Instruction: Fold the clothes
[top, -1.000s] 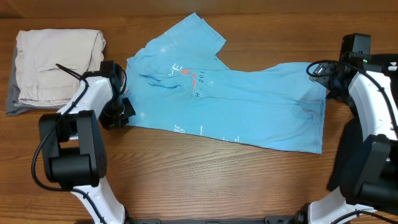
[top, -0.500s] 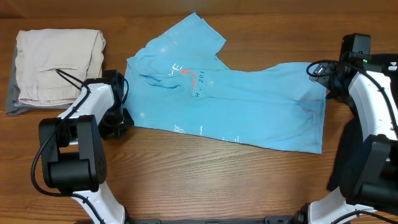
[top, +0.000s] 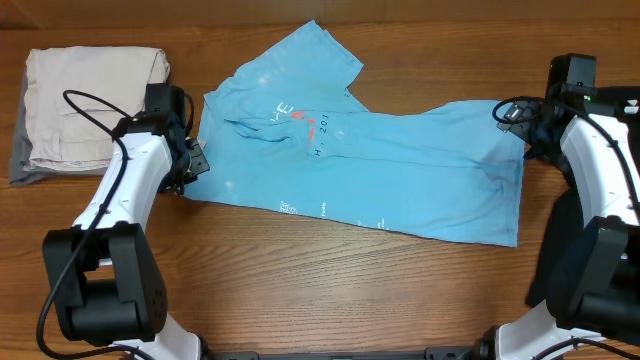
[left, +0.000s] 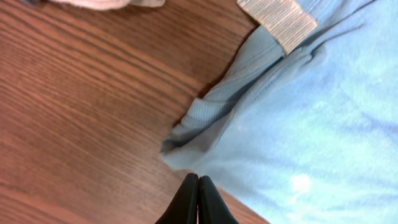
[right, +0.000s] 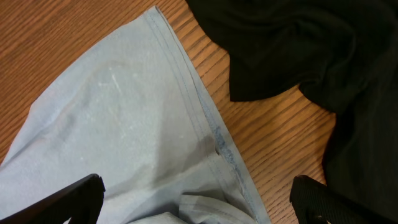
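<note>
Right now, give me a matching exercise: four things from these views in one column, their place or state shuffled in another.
1. T-shirt
2. beige folded pile
3. left gripper
4. right gripper

A. open, above the T-shirt's hem
B. spread across the table's middle
C. shut, by the T-shirt's left edge
D. table's far left

Pairs: 1-B, 2-D, 3-C, 4-A

T-shirt (top: 400, 170) chest: white "E"; dark "H . 201" at its 4 o'clock. Other prints unreadable.
</note>
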